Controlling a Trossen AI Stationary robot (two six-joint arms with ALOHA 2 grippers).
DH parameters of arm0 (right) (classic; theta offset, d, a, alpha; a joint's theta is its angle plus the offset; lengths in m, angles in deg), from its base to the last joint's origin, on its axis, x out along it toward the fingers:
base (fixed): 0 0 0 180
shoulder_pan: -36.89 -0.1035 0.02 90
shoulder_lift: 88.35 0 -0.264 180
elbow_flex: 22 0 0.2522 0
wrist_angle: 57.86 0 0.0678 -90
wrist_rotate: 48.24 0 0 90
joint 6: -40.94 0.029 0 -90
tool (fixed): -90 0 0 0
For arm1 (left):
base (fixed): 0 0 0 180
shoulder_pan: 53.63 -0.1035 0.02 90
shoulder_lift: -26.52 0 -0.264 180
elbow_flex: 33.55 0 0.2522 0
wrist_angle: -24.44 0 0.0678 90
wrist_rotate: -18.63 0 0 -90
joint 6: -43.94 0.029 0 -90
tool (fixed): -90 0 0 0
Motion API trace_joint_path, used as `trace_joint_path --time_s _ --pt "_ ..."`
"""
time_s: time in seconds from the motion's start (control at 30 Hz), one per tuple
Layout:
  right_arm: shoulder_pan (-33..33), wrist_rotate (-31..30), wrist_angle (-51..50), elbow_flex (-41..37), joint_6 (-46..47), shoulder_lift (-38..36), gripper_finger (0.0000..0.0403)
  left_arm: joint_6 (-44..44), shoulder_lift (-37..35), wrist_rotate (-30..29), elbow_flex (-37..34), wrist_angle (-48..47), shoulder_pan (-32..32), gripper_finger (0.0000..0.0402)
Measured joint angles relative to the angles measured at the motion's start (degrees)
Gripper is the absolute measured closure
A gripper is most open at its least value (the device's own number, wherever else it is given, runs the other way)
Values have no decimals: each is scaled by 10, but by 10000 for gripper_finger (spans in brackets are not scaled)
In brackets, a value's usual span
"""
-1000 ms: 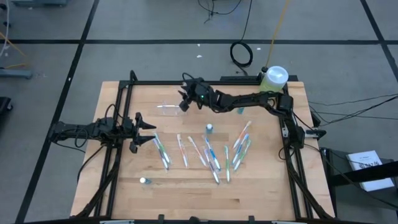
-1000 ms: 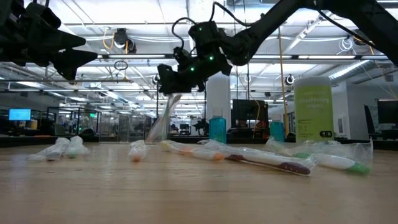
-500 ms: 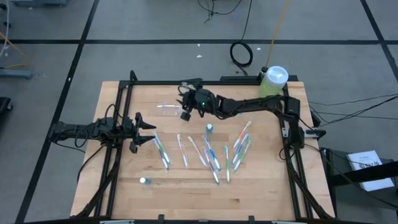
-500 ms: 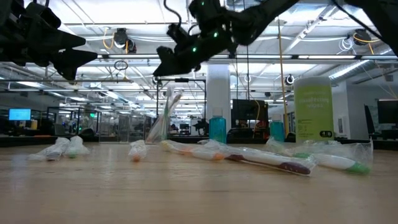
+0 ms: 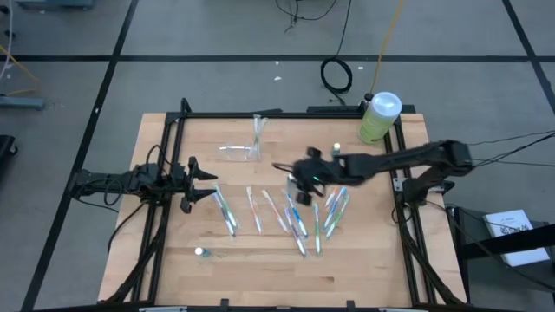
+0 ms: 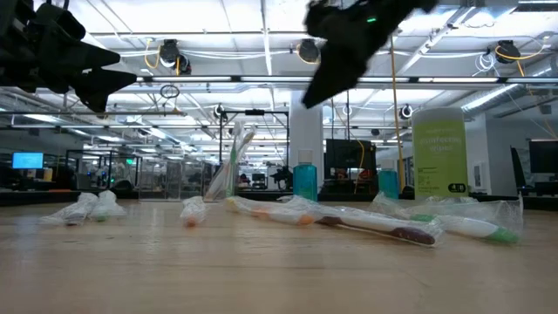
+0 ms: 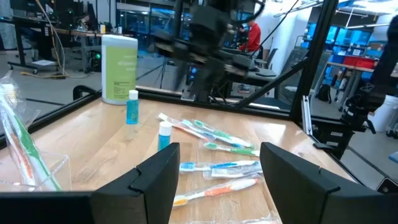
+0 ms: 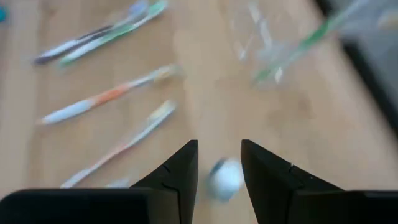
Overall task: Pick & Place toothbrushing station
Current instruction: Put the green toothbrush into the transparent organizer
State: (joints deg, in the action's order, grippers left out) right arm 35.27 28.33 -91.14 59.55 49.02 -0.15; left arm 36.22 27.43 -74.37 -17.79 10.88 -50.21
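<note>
Two dark arms reach in over the wooden tabletop [image 5: 364, 251], one from each side. At the far right corner stands a large green bottle [image 5: 379, 117] with a white cap. Well left of it, toward the far middle, sits the toothbrushing station [image 5: 244, 151], a clear plastic holder resting on the wood with two toothbrushes [image 5: 257, 130] standing in it and nothing gripping it. A scatter of wrapped toothbrushes [image 5: 286, 212] fans across the middle, from left of centre to the right. The right hand [image 5: 305, 178] hangs above that scatter, just beside a small white-capped blue bottle [image 5: 292, 180]; its fingers [image 8: 180, 171] stand a little apart with nothing between them. The left hand [image 5: 201, 184] waits at the left edge, above the wood, its fingers [image 7: 158, 177] spread and empty. Near the front left lies one more tiny bottle [image 5: 200, 251], well apart from everything else.
</note>
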Motion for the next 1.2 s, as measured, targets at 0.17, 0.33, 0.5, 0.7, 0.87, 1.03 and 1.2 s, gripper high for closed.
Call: trace_joint_path --time_s 0.17,0.33,0.5,0.7,0.87,1.03,1.2 --pt "-61 -2 8 -126 153 -99 287 0 0 0 0 0 0 172" --pt "-128 8 8 -219 232 -153 287 0 0 0 0 0 0 172" --pt "-156 66 6 -285 373 -175 287 0 0 0 0 0 0 172" --pt "-170 167 27 -319 424 -175 287 0 0 0 0 0 0 172" --pt "-170 119 32 -333 436 -175 287 0 0 0 0 0 0 172" --pt "-164 89 92 -363 458 -175 287 0 0 0 0 0 0 172" --pt "-169 110 107 -374 458 -170 287 0 0 0 0 0 0 172"
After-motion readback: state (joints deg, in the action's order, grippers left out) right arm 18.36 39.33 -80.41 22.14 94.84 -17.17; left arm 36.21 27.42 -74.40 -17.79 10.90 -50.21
